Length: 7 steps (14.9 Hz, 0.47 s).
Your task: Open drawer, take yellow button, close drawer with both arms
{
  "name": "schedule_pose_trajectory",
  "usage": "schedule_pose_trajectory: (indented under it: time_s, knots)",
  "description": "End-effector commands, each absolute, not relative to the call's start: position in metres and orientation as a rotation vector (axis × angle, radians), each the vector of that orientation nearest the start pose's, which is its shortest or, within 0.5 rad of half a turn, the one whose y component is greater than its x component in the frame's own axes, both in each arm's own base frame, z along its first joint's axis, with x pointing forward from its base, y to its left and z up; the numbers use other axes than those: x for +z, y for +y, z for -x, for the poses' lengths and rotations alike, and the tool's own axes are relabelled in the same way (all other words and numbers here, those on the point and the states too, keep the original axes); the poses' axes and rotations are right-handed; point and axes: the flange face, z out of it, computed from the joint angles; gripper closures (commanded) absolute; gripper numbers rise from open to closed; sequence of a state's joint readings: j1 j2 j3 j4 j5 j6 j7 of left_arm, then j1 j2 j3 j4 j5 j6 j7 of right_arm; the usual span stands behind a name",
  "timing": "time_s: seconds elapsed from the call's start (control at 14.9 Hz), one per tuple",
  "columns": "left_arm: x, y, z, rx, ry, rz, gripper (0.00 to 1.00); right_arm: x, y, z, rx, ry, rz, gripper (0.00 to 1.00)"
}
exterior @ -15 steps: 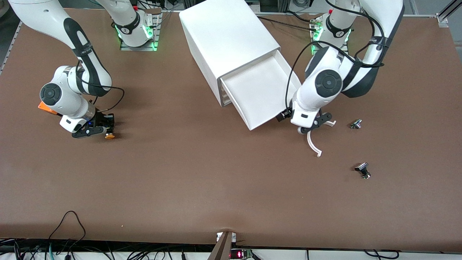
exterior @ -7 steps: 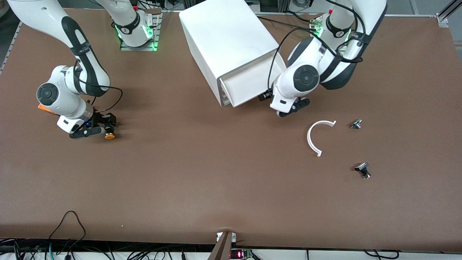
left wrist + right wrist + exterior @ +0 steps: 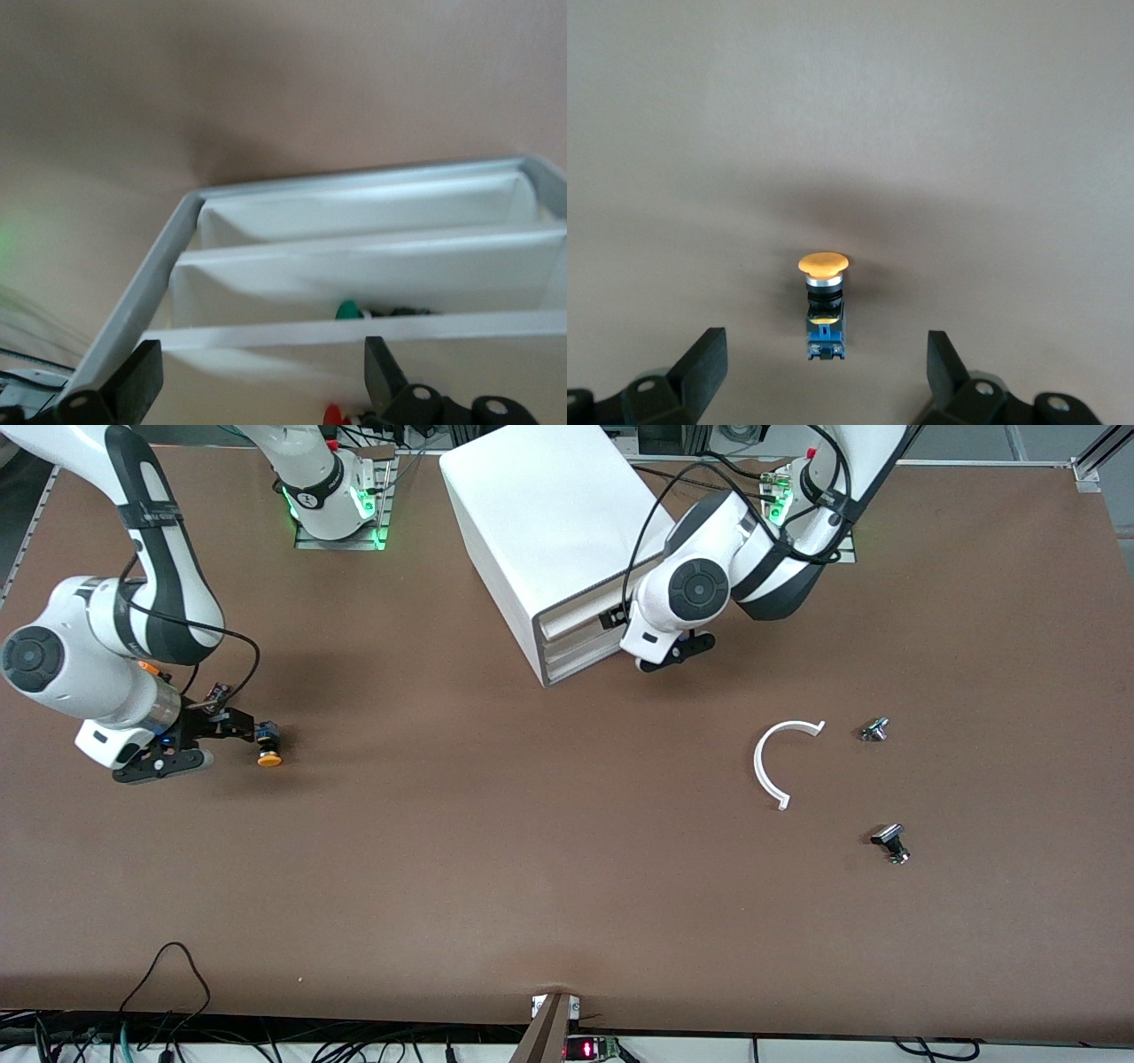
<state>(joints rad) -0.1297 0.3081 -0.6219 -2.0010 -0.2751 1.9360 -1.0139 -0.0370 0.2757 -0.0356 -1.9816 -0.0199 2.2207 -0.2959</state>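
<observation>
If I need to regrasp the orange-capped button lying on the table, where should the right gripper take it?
Grip the button across its black-and-blue body, not the rounded orange cap, which looks likely to slip. It lies on its side on the bare table, cap pointing away from the right gripper, whose open fingers already straddle its axis. Coming straight down from above and closing on the body's two long sides seems best.

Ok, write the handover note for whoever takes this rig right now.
Right hand: open, empty, beside the button, which lies loose on the table toward the right arm's end.
Left hand: open, at the front of the top drawer of the cabinet.
Done: button is out and set down; drawer looks pushed in or nearly so.
Left: check the drawer is flush, then pull both arms clear.
</observation>
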Motion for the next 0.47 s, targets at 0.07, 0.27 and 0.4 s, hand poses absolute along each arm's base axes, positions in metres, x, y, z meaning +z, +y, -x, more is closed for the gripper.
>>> schedule_pose_trajectory:
  time_s: [0.07, 0.27, 0.4]
  knots:
    - [0.321, -0.389, -0.392, 0.843, -0.59, 2.988, 0.0, 0.374, -0.029, -0.619, 0.102, -0.312, 3.125, 0.0]
    - [0.327, -0.366, -0.416, 0.8, -0.664, 2.996, 0.0, 0.4, -0.007, -0.628, 0.153, -0.219, 3.133, 0.0]
    - [0.34, -0.315, -0.468, 0.718, -0.732, 3.065, 0.0, 0.42, 0.01, -0.63, 0.157, -0.132, 3.143, 0.0]
